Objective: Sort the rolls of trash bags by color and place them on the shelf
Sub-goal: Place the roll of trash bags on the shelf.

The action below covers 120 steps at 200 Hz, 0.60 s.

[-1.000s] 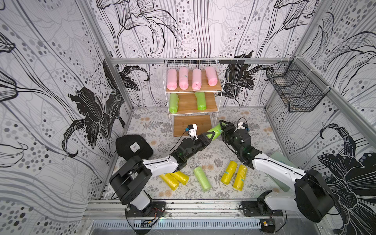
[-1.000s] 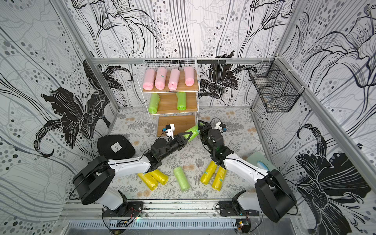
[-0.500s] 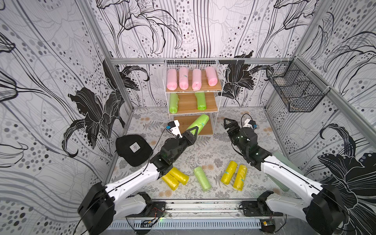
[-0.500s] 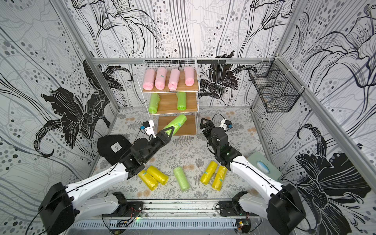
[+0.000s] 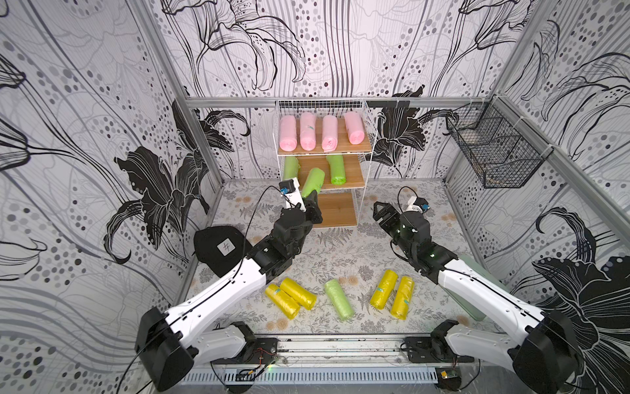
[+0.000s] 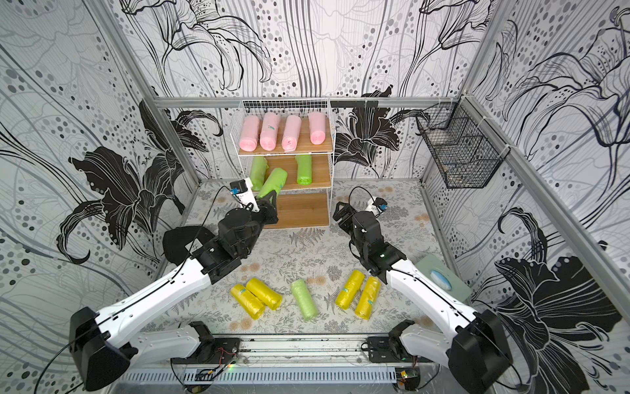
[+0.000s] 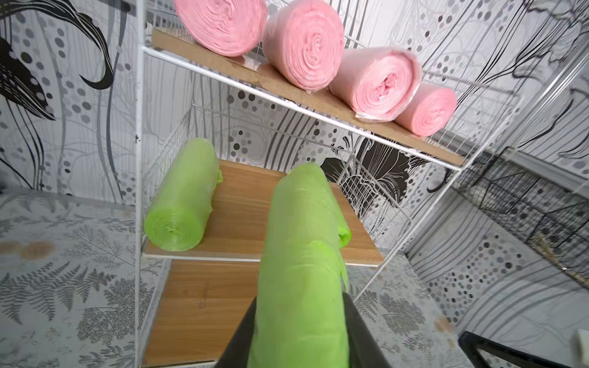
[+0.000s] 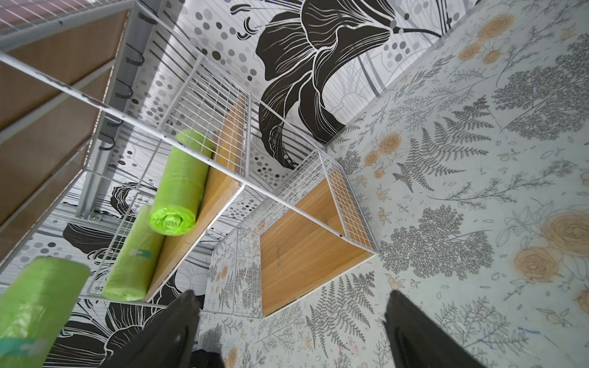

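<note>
Cylinder of crinkled green plastic (image 7: 299, 255) sits clamped in left tool (image 7: 301, 328).

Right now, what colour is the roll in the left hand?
Light green. The held roll in the left hand shows best in the left wrist view.

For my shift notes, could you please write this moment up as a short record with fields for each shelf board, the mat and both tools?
top board: four pink rolls
middle board: two light green rolls lying apart
bottom board: no rolls
left tool: shut on a third light green roll, its far end over the middle board between those two
right tool: open, empty, beside the shelf
mat: four yellow rolls, one loose light green roll
</note>
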{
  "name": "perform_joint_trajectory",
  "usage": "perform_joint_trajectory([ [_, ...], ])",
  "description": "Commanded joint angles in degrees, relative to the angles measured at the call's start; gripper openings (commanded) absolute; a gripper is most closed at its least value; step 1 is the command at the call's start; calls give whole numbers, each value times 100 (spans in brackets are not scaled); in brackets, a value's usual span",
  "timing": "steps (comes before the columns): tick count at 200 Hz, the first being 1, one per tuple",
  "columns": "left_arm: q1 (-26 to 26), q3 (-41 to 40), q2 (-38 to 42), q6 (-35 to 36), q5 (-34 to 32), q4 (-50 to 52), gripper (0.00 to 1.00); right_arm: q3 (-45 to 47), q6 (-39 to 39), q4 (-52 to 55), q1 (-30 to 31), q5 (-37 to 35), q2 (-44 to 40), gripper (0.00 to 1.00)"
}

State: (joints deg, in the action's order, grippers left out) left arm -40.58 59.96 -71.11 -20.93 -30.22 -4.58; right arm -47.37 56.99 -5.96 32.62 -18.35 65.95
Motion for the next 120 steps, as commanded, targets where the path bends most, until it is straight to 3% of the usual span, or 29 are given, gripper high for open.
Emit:
perform_joint_trajectory([
  [1, 234, 344, -359, 625, -278, -78, 25, -69, -268, 129, 25, 77, -29, 94],
  [59, 675, 1149, -1549, 1137, -101, -310, 26, -36, -335, 150, 23, 154, -45, 94],
  [120, 1067, 2132, -2479, 1650, -107, 96, 36, 5, -355, 116, 16, 226, -43, 94],
])
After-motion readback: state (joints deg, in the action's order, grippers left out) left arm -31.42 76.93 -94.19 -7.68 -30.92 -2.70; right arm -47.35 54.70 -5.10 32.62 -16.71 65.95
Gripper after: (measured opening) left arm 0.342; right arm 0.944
